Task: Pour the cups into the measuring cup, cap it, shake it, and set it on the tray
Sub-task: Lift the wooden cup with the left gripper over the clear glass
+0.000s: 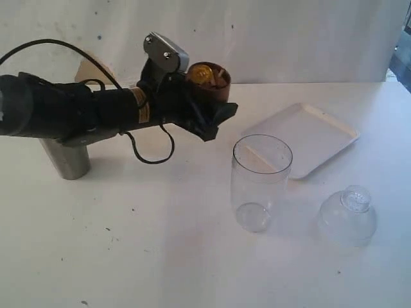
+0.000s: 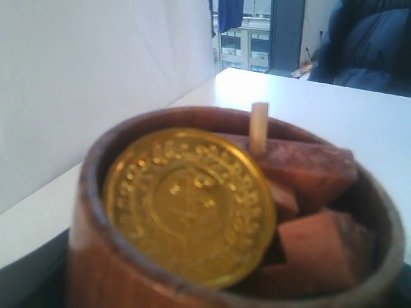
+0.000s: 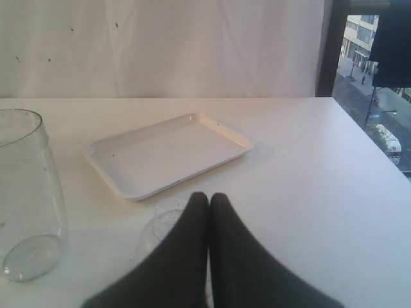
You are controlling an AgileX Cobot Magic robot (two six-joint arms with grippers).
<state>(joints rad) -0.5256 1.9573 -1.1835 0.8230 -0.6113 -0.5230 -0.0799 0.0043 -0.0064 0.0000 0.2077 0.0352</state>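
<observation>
The left fingers (image 1: 215,119) gripped the brown wooden cup (image 1: 209,80), raised above the tabletop (image 1: 160,256); the right fingers (image 3: 192,256) were pressed closed. The white tray (image 1: 314,131) lay behind the upright, clear measuring cup (image 1: 260,183). The steel tumbler (image 1: 67,160) stood far left, and a clear domed lid (image 1: 347,215) sat right. A gold coin (image 2: 189,205) and wooden blocks (image 2: 314,244) filled the wooden cup.

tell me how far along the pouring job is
Nothing looks poured: the measuring cup stands empty. In hand: the left hand holds the wooden cup, full, above the table. Left: pour it and the steel tumbler, fit the clear lid, shake, set on the tray.
</observation>
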